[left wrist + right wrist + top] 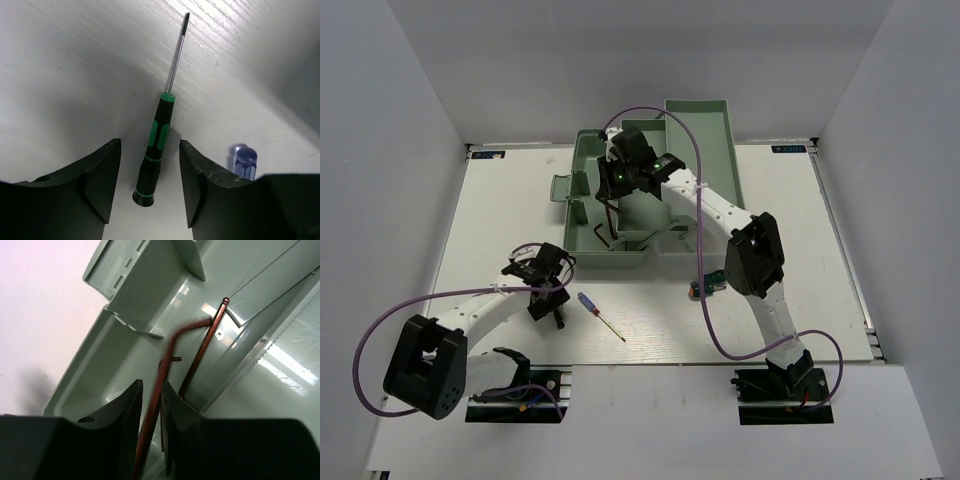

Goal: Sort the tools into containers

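Top view: left end effector (pixel 556 312) low over the bench (pixel 820 280), beside blue-handled screwdriver (pixel 592 306). Right end effector (pixel 612 200) reaches into toolbox base (pixel 582 205).

Left wrist: jaws half open, straddling green-and-black screwdriver (pixel 158 132), no contact. Centre on handle, close squarely.

Right wrist: hex key (pixel 159 390) between narrowly parted jaws over the base; gripped or free, cannot tell. Open wide before lifting.

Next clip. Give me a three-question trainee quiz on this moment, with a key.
1. True or false: the left gripper is shut on the green-and-black screwdriver.
2. What stands between the fingers of the right gripper? A) hex key B) pliers C) a bolt
3. Fill in: the other screwdriver in the left wrist view has a ____ handle.
Key: 1 false, the gripper is open astride it; 2 A; 3 blue.
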Available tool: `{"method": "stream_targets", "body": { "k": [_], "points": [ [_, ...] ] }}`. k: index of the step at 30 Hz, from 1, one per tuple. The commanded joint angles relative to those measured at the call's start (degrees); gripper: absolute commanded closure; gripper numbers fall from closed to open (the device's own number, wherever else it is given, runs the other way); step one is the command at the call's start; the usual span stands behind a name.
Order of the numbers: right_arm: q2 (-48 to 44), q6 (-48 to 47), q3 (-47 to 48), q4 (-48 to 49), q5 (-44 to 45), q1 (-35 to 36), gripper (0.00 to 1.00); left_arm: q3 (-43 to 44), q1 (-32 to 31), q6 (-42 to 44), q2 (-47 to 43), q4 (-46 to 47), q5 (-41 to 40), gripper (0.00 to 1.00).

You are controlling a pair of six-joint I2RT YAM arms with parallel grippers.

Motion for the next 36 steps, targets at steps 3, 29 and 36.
{"method": "stream_targets", "body": {
  "k": [3, 29, 36],
  "points": [
    [0.03, -1.58, 2.37, -1.09, 1.20, 0.15, 0.70, -0.69, 0.50, 0.61, 0.40, 2.01, 0.55, 0.41],
    [-31.33, -21.61, -18.70, -1.96, -33.34, -11.98, 0.16, 11.42, -0.91, 12.10, -16.27, -4.77, 3.62, 1.00],
    [-45.22, -35.32, -32.50, -4.79, -33.97, -14.62, 1.00, 31.19, -0.91, 27.50, -5.90, 7.27, 21.96, 1.00]
  ]
}}
